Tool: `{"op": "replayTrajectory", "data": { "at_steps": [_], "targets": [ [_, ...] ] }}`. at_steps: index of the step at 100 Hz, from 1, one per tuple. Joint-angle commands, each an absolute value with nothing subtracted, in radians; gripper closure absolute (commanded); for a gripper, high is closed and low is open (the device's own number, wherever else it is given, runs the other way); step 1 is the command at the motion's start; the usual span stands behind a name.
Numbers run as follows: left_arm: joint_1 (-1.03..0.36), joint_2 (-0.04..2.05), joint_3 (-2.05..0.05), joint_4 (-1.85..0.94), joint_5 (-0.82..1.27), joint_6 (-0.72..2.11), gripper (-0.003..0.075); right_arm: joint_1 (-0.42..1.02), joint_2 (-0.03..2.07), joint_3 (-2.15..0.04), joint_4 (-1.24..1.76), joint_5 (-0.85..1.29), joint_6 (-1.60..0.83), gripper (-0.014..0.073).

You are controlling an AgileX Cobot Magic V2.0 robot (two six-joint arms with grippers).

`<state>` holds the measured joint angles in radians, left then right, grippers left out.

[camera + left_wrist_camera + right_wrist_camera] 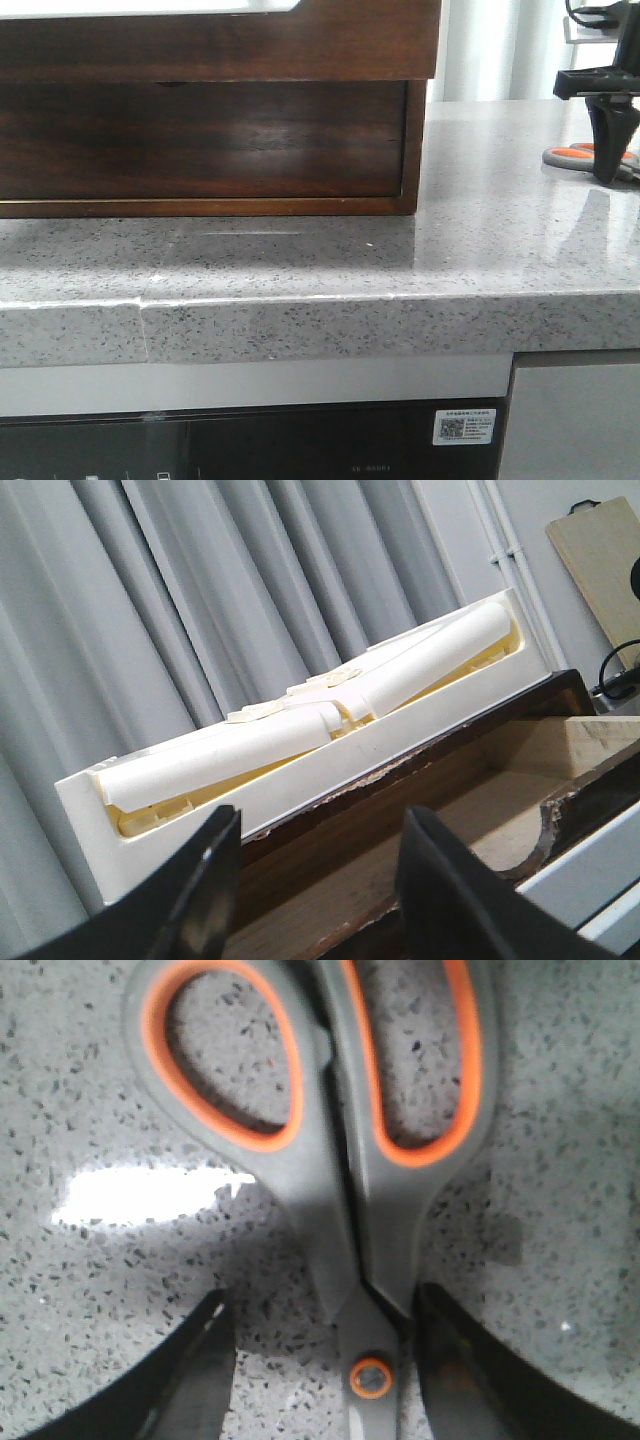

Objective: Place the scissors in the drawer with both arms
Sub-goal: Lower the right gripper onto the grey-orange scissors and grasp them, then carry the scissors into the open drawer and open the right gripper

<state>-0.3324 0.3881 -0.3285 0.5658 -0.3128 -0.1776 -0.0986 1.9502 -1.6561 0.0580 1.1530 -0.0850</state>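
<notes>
The scissors (345, 1160) lie flat on the speckled grey countertop (480, 250), well to the right of the wooden box (215, 40), whose dark-brown drawer (200, 140) sits open at the front. The right gripper (320, 1360) stands directly over them with its fingers (190, 1370) spread to either side of the pivot, seemingly not yet touching the metal. The left gripper (315, 880) hangs released above the box's top, beside a white tray (300, 750).
</notes>
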Motion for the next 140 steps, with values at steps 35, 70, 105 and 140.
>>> {"op": "replayTrajectory", "data": {
  "at_steps": [35, 70, 105, 140],
  "targets": [
    [-0.334, 0.392, -0.358, 0.541, -0.365, -0.189, 0.0402, -0.104, 1.904, -1.692, 0.053, 1.134, -0.105, 0.0280],
    [-0.334, 0.392, -0.358, 0.541, -0.365, -0.189, 0.0402, -0.105, 1.939, -1.692, 0.053, 1.162, -0.105, 0.0280],
    [-0.334, 0.392, -0.358, 0.541, -0.365, -0.189, 0.0402, -0.105, 1.955, -1.692, 0.053, 1.173, -0.105, 0.0579],
    [-0.334, 0.392, -0.358, 0.541, -0.365, -0.189, 0.0402, -0.104, 1.905, -1.692, 0.085, 1.157, -0.114, 0.0718]
  ]
}}
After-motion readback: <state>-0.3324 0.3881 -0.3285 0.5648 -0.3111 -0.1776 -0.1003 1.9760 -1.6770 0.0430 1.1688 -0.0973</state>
